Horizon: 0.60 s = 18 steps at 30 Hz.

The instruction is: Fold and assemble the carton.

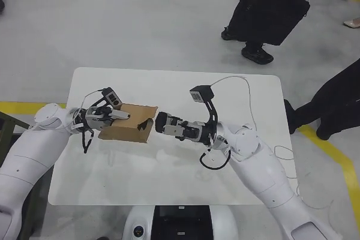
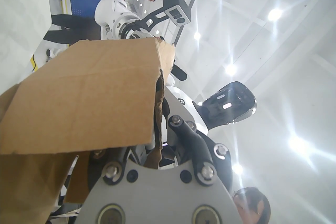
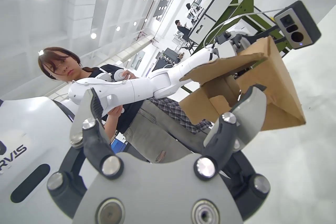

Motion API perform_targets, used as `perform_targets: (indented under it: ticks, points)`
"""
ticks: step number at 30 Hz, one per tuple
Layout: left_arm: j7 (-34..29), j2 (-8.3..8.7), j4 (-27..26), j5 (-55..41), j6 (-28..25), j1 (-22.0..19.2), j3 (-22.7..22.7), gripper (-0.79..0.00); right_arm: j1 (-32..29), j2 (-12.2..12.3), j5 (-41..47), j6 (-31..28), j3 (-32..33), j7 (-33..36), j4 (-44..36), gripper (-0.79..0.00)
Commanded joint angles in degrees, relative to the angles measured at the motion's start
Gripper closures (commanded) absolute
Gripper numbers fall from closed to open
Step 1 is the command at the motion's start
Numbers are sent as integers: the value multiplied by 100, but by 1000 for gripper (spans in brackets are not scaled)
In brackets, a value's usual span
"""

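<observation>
Brown cardboard carton (image 1: 127,122), mid white table (image 1: 240,96), between both arms. Left wrist view: left tool (image 1: 111,116) clenched on its flap. Right wrist view: right tool (image 3: 173,91) released, finger (image 3: 253,107) at its open end.

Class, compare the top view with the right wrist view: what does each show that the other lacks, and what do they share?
Top view: the white table under the work. Right wrist view: the carton's hollow inside, with the right end effector open at its mouth. Both: the brown carton with the left end effector at its far end.
</observation>
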Motion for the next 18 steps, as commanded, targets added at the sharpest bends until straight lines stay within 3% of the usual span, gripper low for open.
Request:
perform_targets:
  ticks: [1,10,18]
  points:
    - [0,-18,62,-94,-41,-1,-27,0,-78,21,48,116,72,-35,-86,-785]
    - [182,-138,416,-27,-542,-65,-183,0,-317,51,449,433,-89,356,-417,-785]
    - [433,-235,373,87,-691,-19,-319,0,-236,-42,601,607,-563,326,-464,-785]
